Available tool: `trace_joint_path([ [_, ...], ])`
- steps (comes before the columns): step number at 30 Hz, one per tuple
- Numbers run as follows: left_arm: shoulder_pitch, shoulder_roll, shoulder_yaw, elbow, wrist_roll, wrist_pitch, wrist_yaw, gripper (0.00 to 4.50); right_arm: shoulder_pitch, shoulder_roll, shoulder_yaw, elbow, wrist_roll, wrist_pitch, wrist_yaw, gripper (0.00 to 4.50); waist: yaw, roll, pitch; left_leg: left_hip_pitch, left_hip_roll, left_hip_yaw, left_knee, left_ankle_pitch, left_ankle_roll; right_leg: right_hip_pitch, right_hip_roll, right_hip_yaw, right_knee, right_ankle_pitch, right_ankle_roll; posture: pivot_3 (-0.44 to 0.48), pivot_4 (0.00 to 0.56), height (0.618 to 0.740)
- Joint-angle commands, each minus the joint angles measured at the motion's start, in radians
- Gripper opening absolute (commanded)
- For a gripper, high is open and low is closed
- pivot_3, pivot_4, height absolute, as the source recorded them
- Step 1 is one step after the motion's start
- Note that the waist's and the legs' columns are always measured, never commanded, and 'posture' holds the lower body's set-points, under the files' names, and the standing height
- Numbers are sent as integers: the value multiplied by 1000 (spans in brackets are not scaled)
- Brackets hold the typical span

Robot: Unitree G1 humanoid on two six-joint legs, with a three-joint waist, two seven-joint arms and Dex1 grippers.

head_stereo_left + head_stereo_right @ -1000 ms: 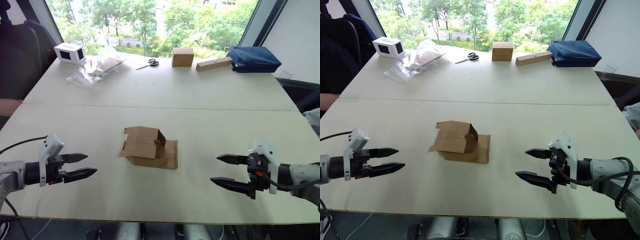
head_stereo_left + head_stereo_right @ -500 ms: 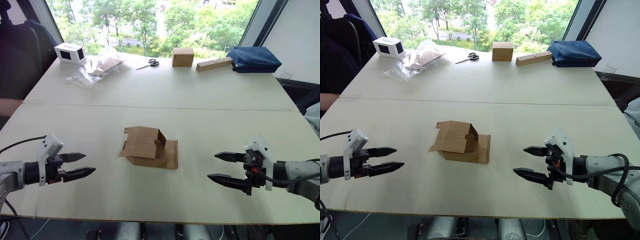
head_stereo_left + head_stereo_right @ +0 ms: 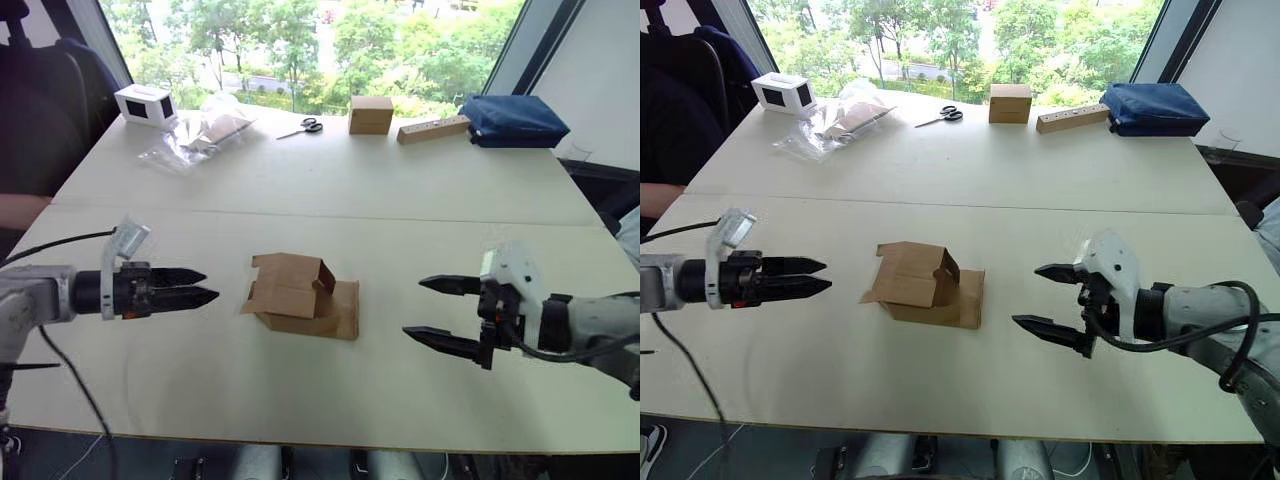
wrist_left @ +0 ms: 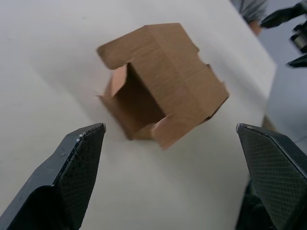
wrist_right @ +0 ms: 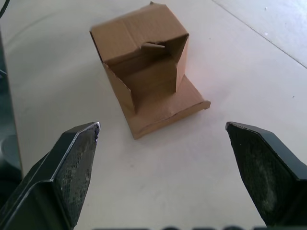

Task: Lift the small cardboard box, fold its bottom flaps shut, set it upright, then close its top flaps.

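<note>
Lying on its side: small cardboard box (image 3: 300, 296), resting mid-table (image 3: 330, 190), flaps hanging open.
Left claw (image 3: 200, 289): hovering just left of the box, fingers widely parted.
Right claw (image 3: 432, 312): hovering right of the box, gaping wide.

The scene is lit by strong daylight admitted through the window (image 3: 300, 40) behind the far edge of the table (image 3: 400, 180). The foliage outside is rendered overexposed, almost washed out. The pale tabletop is evenly and brightly lit, with mild glare towards the window. Only a soft, short shadow is cast beneath the small cardboard box (image 3: 298, 296), on its near side. In the left wrist view the box is shown slightly soft, and the nearby black fingers (image 4: 79, 172) are sharp at their edges.
</note>
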Motion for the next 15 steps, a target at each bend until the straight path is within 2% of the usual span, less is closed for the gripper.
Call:
trace_joint_path([
  [1,-85,-53,-57,93,-7,64,20,4500,-2,6,19,-68,-14,-23,-28,4477,2,-1,0,0,0,0,1,0,0,0,1,0,0,0,0,0,150,740],
  [11,-299,-226,-185,370,31,132,-5,4500,32,37,27,-166,12,-9,-117,4477,4,-3,-1,0,0,-1,1,1,-1,1,4,1,0,0,0,0,150,740],
  [15,-353,-251,-242,434,48,178,-29,4500,57,39,7,-184,28,-11,-138,4477,2,-3,-1,0,0,-1,2,1,-1,2,4,1,0,0,0,0,150,740],
])
